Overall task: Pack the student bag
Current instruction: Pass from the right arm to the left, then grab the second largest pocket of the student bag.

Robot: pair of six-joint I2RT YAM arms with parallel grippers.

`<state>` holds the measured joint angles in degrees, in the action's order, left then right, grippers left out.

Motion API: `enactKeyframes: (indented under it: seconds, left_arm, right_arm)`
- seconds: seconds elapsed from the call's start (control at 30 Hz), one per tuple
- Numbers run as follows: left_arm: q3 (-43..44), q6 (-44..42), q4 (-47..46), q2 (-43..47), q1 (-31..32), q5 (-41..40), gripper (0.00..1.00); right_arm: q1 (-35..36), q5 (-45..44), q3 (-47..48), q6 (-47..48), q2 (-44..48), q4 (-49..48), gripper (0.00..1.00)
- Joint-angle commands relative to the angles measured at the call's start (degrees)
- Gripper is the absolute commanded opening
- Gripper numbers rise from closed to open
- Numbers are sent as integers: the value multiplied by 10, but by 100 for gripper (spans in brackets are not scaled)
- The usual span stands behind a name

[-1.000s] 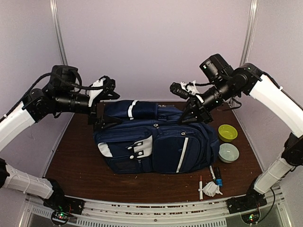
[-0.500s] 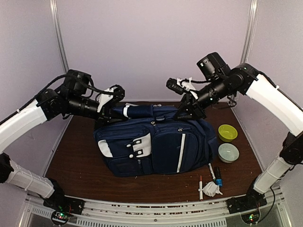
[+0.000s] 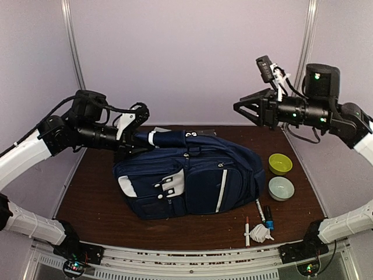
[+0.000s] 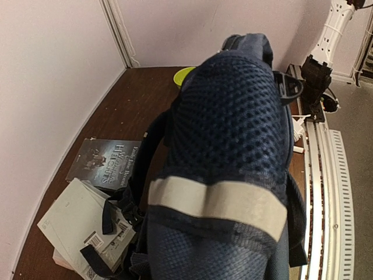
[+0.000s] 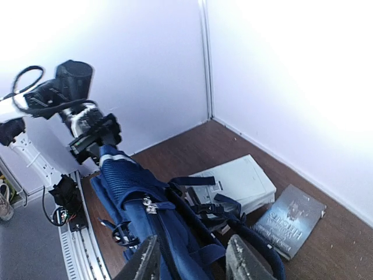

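Eyes on the student bag [image 3: 198,181]: it lies on its side in the middle of the brown table [image 3: 93,192]. Its front pocket faces the near edge and its dark straps face the back wall.

Your left gripper [image 3: 135,133] is at the bag's back left corner. It looks clamped on the padded blue mesh strap with the white band. That strap fills the left wrist view, so you cannot see the fingers there.

Your right gripper [image 3: 242,111] hangs in the air, up above the bag's back right corner, and touches nothing. Its two fingers [image 5: 145,259] are spread wide apart.

Just right of the bag sits a green bowl [image 3: 280,164], and a pale bowl [image 3: 281,188] sits beside it, closer to the near edge. In front of the bag's right end lie some markers [image 3: 262,213] and a small white thing [image 3: 260,233].

Behind the bag a white book [image 5: 239,181] and a dark book [image 5: 291,219] lie flat. The bag's straps lie over part of the white one.
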<state>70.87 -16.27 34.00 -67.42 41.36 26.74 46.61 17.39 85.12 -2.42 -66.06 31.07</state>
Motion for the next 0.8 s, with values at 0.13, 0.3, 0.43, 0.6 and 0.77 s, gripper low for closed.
enactKeyframes:
  seconds: [0.13,0.3,0.43,0.6,0.77]
  left_arm:
    - [31,66,-49,-3,-1,-4,0]
    - [31,72,-53,-5,-1,-2,0]
    - [29,75,-62,-7,-1,0,0]
    - [37,75,-63,-13,-1,5,0]
    - [39,68,-63,-16,-1,8,0]
  right_arm:
    - [122,-68,-182,-122,61,-232,22]
    - [177,-89,-199,-127,7,-245,20]
    - [187,-124,-206,-145,-33,-257,18]
    - [201,-187,-245,-148,-48,-285,16]
    - [202,-205,-282,-152,-51,-316,15]
